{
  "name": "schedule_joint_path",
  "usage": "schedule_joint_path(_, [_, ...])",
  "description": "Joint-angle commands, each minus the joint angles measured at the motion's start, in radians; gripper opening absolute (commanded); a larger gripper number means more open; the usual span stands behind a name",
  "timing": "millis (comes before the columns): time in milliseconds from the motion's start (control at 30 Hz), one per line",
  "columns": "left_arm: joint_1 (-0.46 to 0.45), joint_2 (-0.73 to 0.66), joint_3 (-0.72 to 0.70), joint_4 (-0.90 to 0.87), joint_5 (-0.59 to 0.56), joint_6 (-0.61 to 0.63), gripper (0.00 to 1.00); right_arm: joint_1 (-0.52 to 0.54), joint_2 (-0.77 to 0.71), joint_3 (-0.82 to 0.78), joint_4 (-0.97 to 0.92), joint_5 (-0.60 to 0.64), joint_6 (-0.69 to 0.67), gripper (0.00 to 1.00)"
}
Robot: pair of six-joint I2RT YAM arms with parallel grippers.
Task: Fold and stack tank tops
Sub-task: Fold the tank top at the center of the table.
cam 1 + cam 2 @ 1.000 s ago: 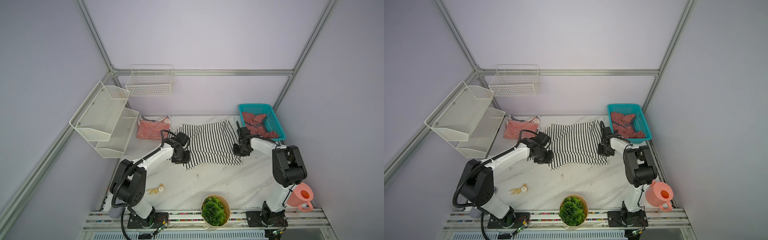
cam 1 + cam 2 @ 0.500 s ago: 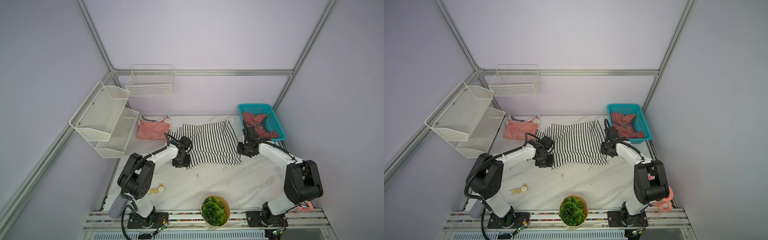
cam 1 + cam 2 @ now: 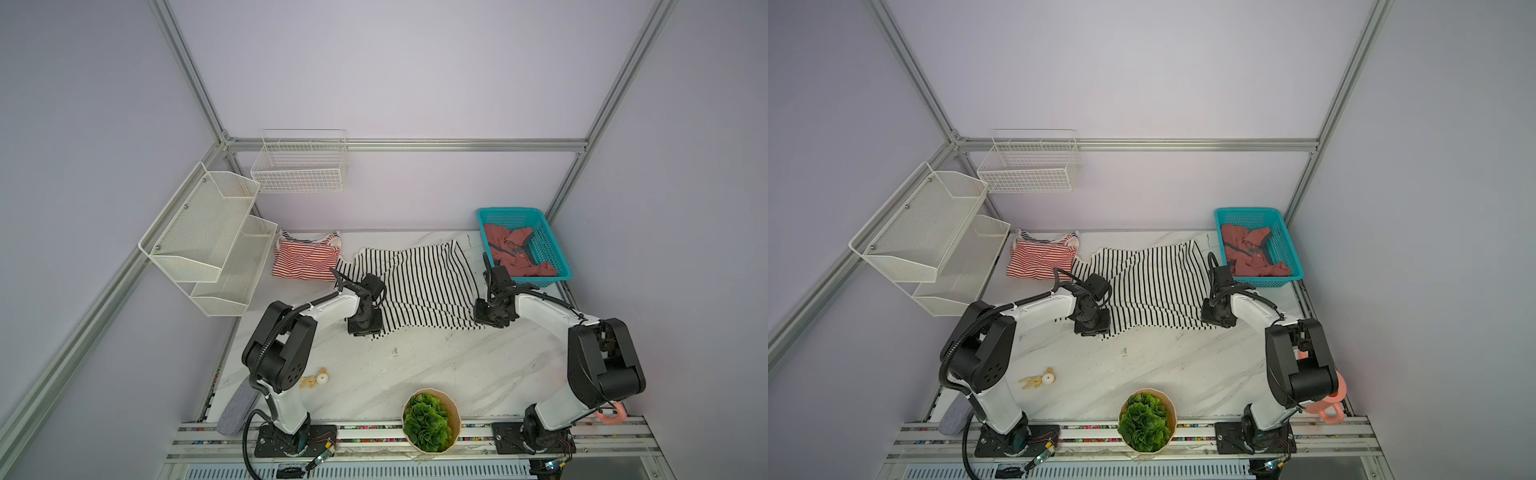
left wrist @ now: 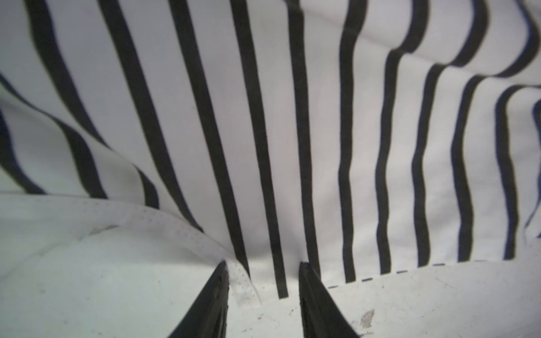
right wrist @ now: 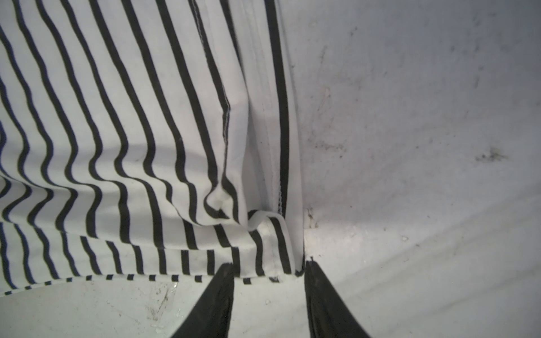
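Red-striped top lies folded at the table's back-left corner. Left gripper has just loosened, jaws apart around the black-striped top's near-left hem corner. That top lies spread flat mid-table. Right gripper has likewise let go at the near-right corner. Red top waits in the basket, back-right. Flattening looks done; fold next.

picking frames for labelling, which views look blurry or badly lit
Left wrist view: black-and-white striped tank top soft, stripes fringed blue at the edges. Right wrist view: sharper, hem stitching readable. Both top views: even light, faint shadows, no strong glare on the table.
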Motion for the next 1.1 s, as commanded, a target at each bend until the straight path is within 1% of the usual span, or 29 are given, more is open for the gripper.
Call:
schedule_joint_path(0, [-0.002, 0.013, -0.038, 0.023, 0.018, -0.013, 0.40, 0.000, 0.027, -0.014, 0.015, -0.005, 0.010, 0.44])
schedule_joint_path(133, [-0.001, 0.019, -0.052, 0.029, 0.011, -0.020, 0.40, -0.001, 0.042, -0.024, 0.029, -0.013, 0.011, 0.41])
schedule_joint_path(233, [-0.001, 0.024, -0.057, 0.033, 0.010, -0.025, 0.40, -0.001, 0.050, -0.034, 0.038, -0.018, 0.012, 0.35])
schedule_joint_path(333, [-0.002, 0.027, -0.062, 0.035, 0.014, -0.028, 0.40, 0.000, 0.047, -0.047, 0.043, -0.025, 0.015, 0.32])
schedule_joint_path(433, [-0.001, 0.018, -0.072, 0.035, 0.022, -0.031, 0.40, 0.000, 0.035, -0.061, 0.044, -0.020, 0.017, 0.31])
schedule_joint_path(500, [-0.001, 0.005, -0.081, 0.034, 0.026, -0.034, 0.42, -0.001, 0.029, -0.066, 0.046, -0.018, 0.019, 0.26])
schedule_joint_path(567, [-0.001, -0.013, -0.092, 0.034, 0.035, -0.037, 0.45, -0.001, 0.027, -0.071, 0.049, -0.020, 0.020, 0.18])
schedule_joint_path(667, [-0.004, -0.040, -0.107, 0.034, 0.052, -0.044, 0.49, 0.000, 0.031, -0.075, 0.053, -0.021, 0.021, 0.09])
schedule_joint_path(800, [-0.011, -0.064, -0.124, 0.033, 0.061, -0.053, 0.52, 0.000, 0.032, -0.076, 0.059, -0.024, 0.022, 0.01])
schedule_joint_path(1067, [-0.041, -0.065, -0.123, 0.033, 0.077, -0.076, 0.55, -0.001, 0.023, -0.082, 0.064, -0.024, 0.024, 0.00])
